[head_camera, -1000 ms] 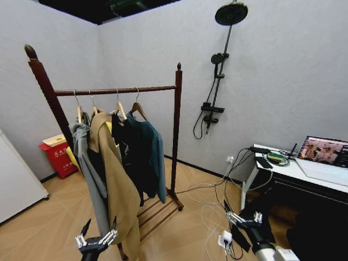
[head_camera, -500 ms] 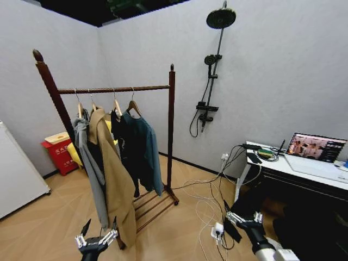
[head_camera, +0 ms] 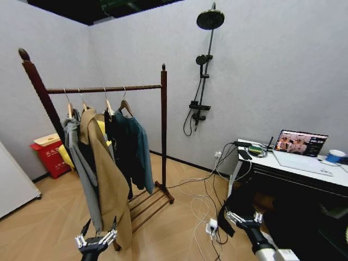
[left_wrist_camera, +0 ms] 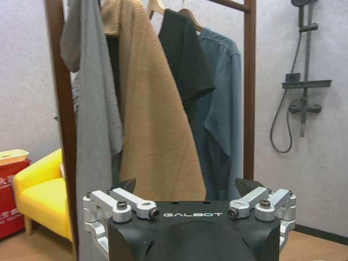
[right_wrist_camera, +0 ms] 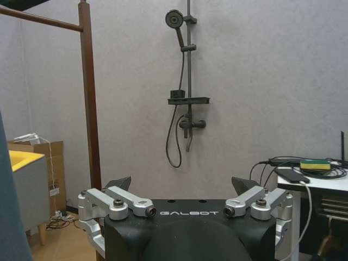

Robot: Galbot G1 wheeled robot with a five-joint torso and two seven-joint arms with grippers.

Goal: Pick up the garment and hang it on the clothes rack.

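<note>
The garment (head_camera: 139,148), a dark teal-blue top on a wooden hanger, hangs from the bar of the clothes rack (head_camera: 163,125) as the rightmost piece, beside a black top (head_camera: 115,142). In the left wrist view the garment (left_wrist_camera: 223,111) shows behind the black top, close to the rack post (left_wrist_camera: 249,92). My left gripper (head_camera: 100,228) is low in front of the rack, open and empty; its wrist view shows the left gripper (left_wrist_camera: 187,187) facing the hanging clothes. My right gripper (head_camera: 242,218) is low on the right, open and empty. The right gripper (right_wrist_camera: 182,182) faces the wall, with the rack post (right_wrist_camera: 89,98) off to one side.
A long tan coat (head_camera: 106,179) and a grey jacket (head_camera: 76,157) hang on the same bar. A black shower stand (head_camera: 202,70) is on the far wall. A white desk (head_camera: 296,167) with a laptop stands right, cables (head_camera: 204,201) on the floor. A red bin (head_camera: 49,155) is at left.
The whole head picture has shifted left, so the camera has moved; the rack and clothes have not. Both grippers keep their places and stay open.
</note>
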